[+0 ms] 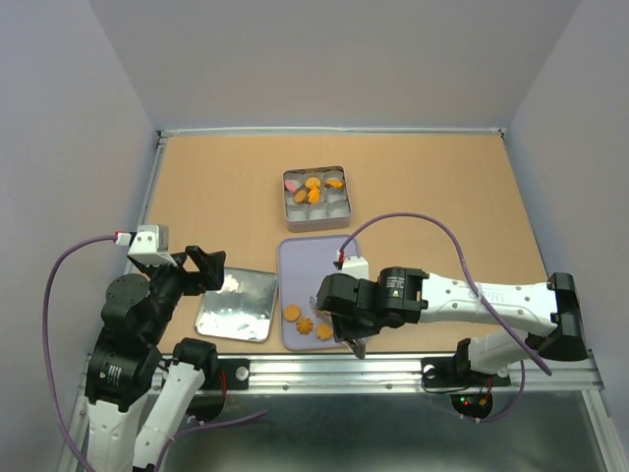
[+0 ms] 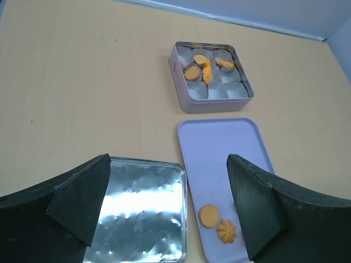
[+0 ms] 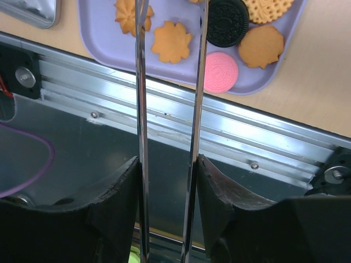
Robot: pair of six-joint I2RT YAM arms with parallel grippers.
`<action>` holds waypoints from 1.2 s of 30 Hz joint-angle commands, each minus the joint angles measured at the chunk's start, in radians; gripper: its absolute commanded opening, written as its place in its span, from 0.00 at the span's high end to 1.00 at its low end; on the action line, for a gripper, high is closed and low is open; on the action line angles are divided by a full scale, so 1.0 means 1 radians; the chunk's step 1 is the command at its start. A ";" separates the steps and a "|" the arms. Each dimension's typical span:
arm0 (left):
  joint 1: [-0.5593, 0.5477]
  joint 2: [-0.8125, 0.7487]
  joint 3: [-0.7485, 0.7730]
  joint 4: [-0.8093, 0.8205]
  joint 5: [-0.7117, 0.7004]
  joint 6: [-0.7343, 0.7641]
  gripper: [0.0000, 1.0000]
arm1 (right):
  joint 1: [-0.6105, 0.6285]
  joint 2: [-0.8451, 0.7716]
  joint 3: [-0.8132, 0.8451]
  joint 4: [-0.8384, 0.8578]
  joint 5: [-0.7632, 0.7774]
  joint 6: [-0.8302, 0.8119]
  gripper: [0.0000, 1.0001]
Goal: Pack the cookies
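Right pincer (image 3: 167,164): clamped on thin metal tongs (image 3: 141,109), whose two blades are kept apart and reach over the near rim of the tray.
Left pincer (image 2: 170,203): spread wide with nothing held, hung above the silver lid (image 2: 137,213).
Cookies (image 3: 171,42): loose ones are gathered at the near end of the purple tray (image 1: 313,270). A leaf shape is seen between the tong blades, but contact cannot be told. A black round (image 3: 226,23) and a pink round (image 3: 221,72) lie beside it. Others are set in the paper cups of the tin (image 1: 316,224).
Edges: the tray's near rim is set just beside the aluminium rail (image 3: 164,118). The lid's right edge is laid just beside the tray's left edge.
Open room: the tray's far half is bare. A narrow strip of table (image 1: 216,187) is left between tray and tin, and broad wood is seen on either side of the tin.
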 commanded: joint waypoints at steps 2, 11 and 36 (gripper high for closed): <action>-0.006 -0.016 -0.013 0.049 0.003 -0.002 0.01 | 0.007 0.002 0.053 -0.076 0.060 0.040 0.51; -0.005 -0.024 -0.013 0.050 -0.002 -0.002 0.01 | 0.007 -0.001 0.121 -0.088 0.105 0.035 0.51; -0.006 -0.021 -0.012 0.050 -0.003 -0.002 0.01 | 0.007 0.166 0.171 -0.174 0.122 0.024 0.49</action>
